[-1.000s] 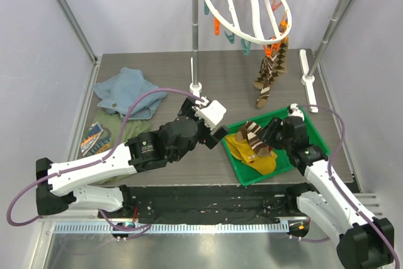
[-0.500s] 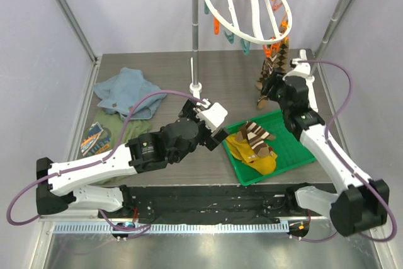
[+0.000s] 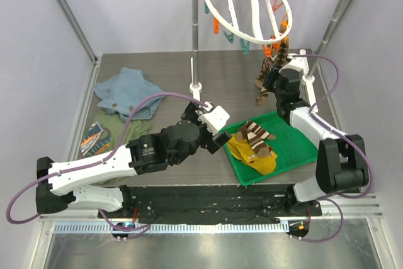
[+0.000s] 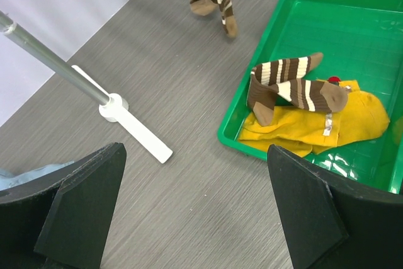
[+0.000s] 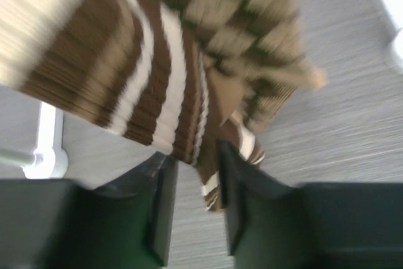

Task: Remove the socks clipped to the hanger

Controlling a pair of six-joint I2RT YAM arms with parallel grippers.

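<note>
The white ring hanger (image 3: 247,11) hangs from the rail at the top, with orange and teal clips. Brown-and-tan diamond-patterned socks (image 3: 267,79) dangle from its right side. My right gripper (image 3: 275,82) is raised against them. In the right wrist view the jaws (image 5: 196,200) stand partly apart, and the socks' lower end (image 5: 211,155) hangs between the fingers, with grey table showing beside the left finger (image 5: 160,212). Striped socks (image 3: 255,133) and mustard socks (image 3: 249,152) lie in the green tray (image 3: 303,149). My left gripper (image 3: 218,128) hovers wide open over bare table left of the tray (image 4: 296,23).
The grey rail stand's pole (image 3: 196,42) and white foot (image 4: 135,133) are behind my left gripper. Its right foot (image 3: 306,67) lies by my right arm. A blue cloth (image 3: 126,92), an olive-green cloth (image 3: 116,127) and a small packet (image 3: 94,138) lie at the left.
My right arm lifted from the tray and swung back up to the hanging diamond-patterned socks, its jaws widening, then narrowing around them. The left arm barely moved.
</note>
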